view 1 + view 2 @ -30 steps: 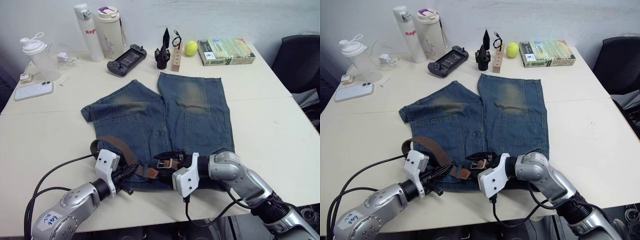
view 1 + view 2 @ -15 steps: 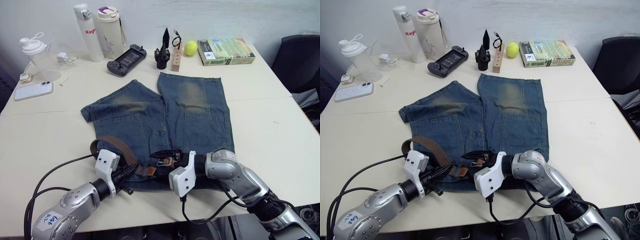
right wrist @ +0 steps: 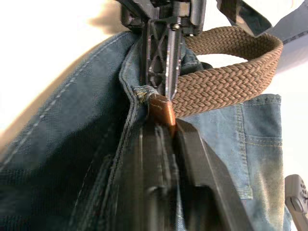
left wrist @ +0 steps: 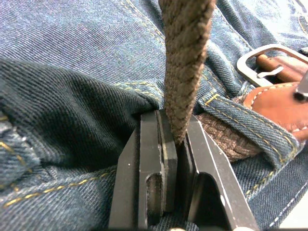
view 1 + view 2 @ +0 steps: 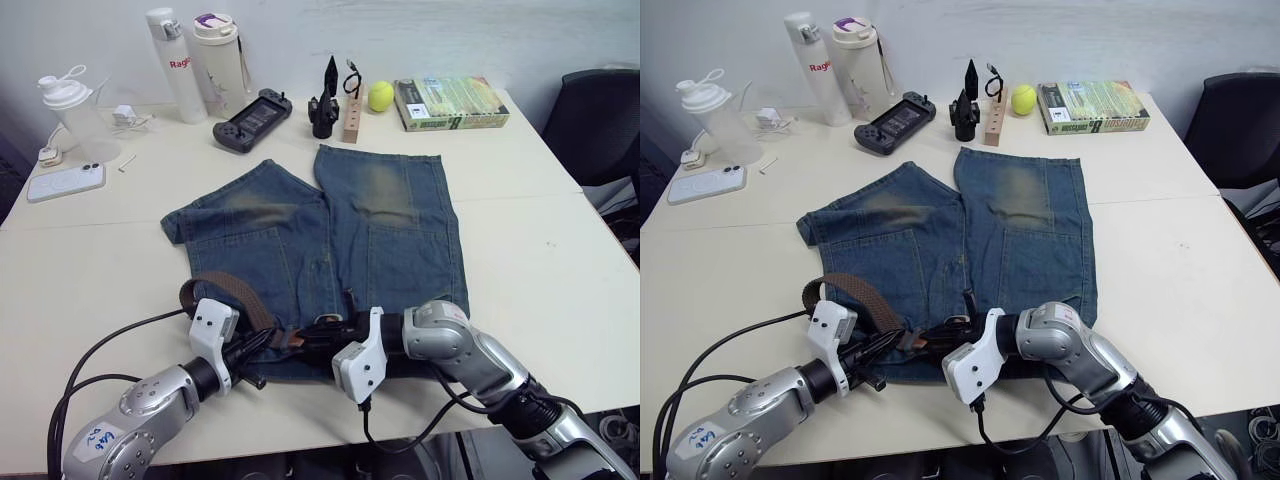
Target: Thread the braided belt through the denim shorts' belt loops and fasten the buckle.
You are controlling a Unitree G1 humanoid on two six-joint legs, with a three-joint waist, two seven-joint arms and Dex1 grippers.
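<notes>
My left fingers [image 4: 166,159] are closed on the braided belt [image 4: 185,62]: the brown woven strap rises from between the two black pads, pinched with almost no gap. Seen from the head, that gripper [image 5: 262,345] sits at the near waistband of the denim shorts [image 5: 330,235], on my left side of the garment, and the strap loops out from it in a brown arc [image 5: 215,290] that lies partly on the desk [image 5: 90,270] and partly on the denim.

My right fingers [image 3: 159,144] are also nearly shut, clamped on the tan leather tip [image 3: 162,111] of the belt, which sticks out a little past the pads. That tip points straight at my left gripper, whose black fingers stand just beyond it in the right wrist view, with the braided loop curving off behind them. From the head, my right gripper [image 5: 310,335] lies low along the waistband, reaching toward my left one, the two close together with a short stretch of belt and denim between.

The buckle [image 4: 262,65] lies flat on the shorts just beside my right fingers, its silver frame and prong facing up, brown leather under it. A belt loop [image 4: 240,120] of blue denim with yellow stitching crosses over the braided strap between my left fingers and the buckle.

The shorts lie spread flat, legs pointing away from me.
</notes>
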